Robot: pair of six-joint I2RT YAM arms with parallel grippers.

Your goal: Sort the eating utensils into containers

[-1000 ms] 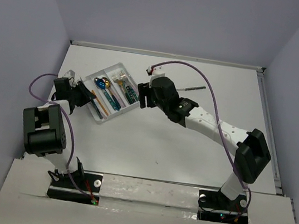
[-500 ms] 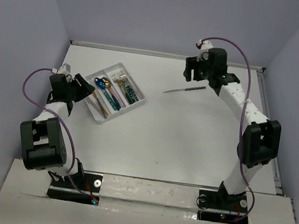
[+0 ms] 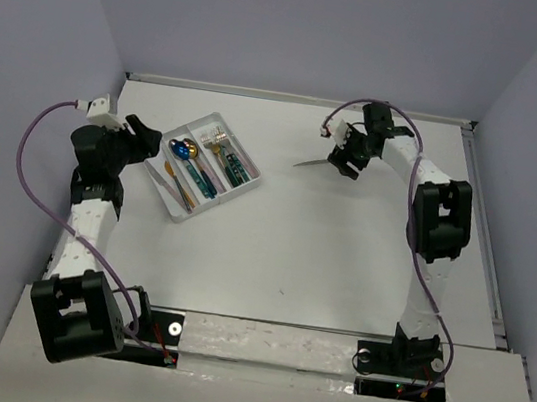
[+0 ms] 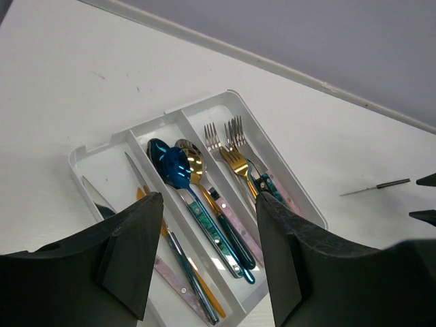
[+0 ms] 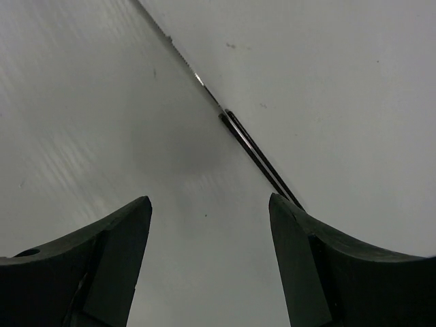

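The white three-compartment tray (image 3: 241, 146) sits at the back left and holds several utensils. In the left wrist view the tray (image 4: 197, 105) has knives on the left, a blue spoon (image 4: 170, 165) and a gold spoon (image 4: 193, 158) in the middle, and forks (image 4: 231, 143) on the right. One silver knife with a dark handle (image 3: 313, 163) lies alone on the table. It also shows in the left wrist view (image 4: 376, 187). My right gripper (image 3: 341, 159) is open and hovers over its handle (image 5: 259, 155). My left gripper (image 3: 141, 139) is open and empty, at the tray's left side.
Grey walls close the table at the back and both sides. A raised rim (image 3: 474, 181) runs along the right edge. The left arm's purple cable (image 3: 40, 142) loops beside the left wall.
My right arm swung from beside the tray to the back right, then came down over the lone knife. My left arm drew back and stretched out at the tray's left.
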